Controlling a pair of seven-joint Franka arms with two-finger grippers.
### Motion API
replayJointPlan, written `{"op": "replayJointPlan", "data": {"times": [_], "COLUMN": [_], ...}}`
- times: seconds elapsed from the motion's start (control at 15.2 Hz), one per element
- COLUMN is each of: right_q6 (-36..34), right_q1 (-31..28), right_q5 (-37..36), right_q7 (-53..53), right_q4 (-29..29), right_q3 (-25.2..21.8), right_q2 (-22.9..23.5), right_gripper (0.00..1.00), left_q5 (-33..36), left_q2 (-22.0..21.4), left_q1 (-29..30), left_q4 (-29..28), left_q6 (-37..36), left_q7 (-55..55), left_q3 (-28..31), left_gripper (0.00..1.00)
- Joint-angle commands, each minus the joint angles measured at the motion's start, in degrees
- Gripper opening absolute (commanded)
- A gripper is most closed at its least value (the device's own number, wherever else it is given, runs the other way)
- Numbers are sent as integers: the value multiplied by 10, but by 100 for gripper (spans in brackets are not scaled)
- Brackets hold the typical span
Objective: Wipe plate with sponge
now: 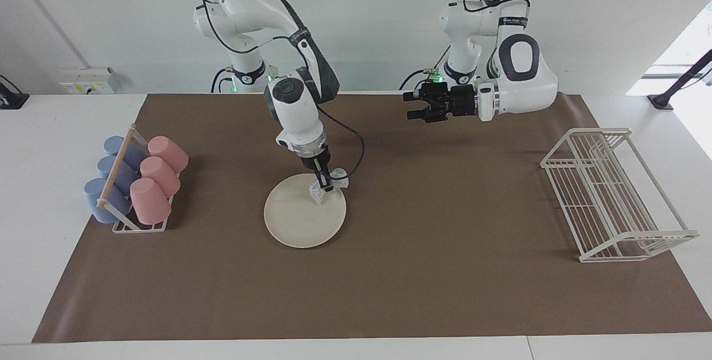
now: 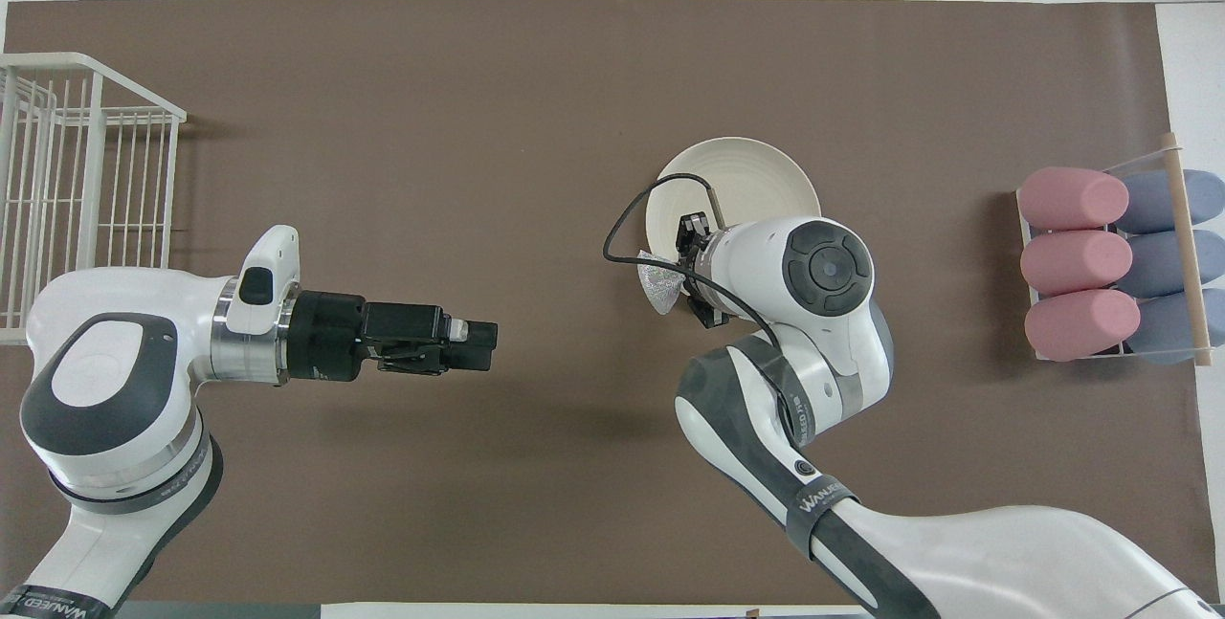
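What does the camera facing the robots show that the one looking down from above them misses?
Only the facing view shows the sponge reaching down to the plate's edge nearer the robots, plus both arm bases. Both views show the right arm covering part of the plate. Both show the right gripper shut on the sponge, the left gripper open over the brown mat, the cup holder and the wire rack.
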Motion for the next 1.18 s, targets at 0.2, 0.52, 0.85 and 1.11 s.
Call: {"op": "replayJointPlan", "data": {"times": [0.2,0.52,0.85,1.11], "right_q6": [15,15,37,83], "right_q1": [-62,-92,-82,-35], "right_q5": [6,6,6,6], "right_q7": [-103,-185,-177,-98], "right_q4": [-4,-8,-17,-17], "right_q3": [7,6,7,7], "right_q2": [23,25,30,47], "right_gripper": [0,0,0,0], "left_q5": [174,272,432,561], "left_q2": [0,20,30,33], "left_q1": [11,27,49,65], "left_q4": [5,32,35,36], "left_q6": [87,149,210,212], "left_q7": [-5,-11,-10,-13], "left_q3": [2,2,2,2], "left_gripper": [100,100,100,100]}}
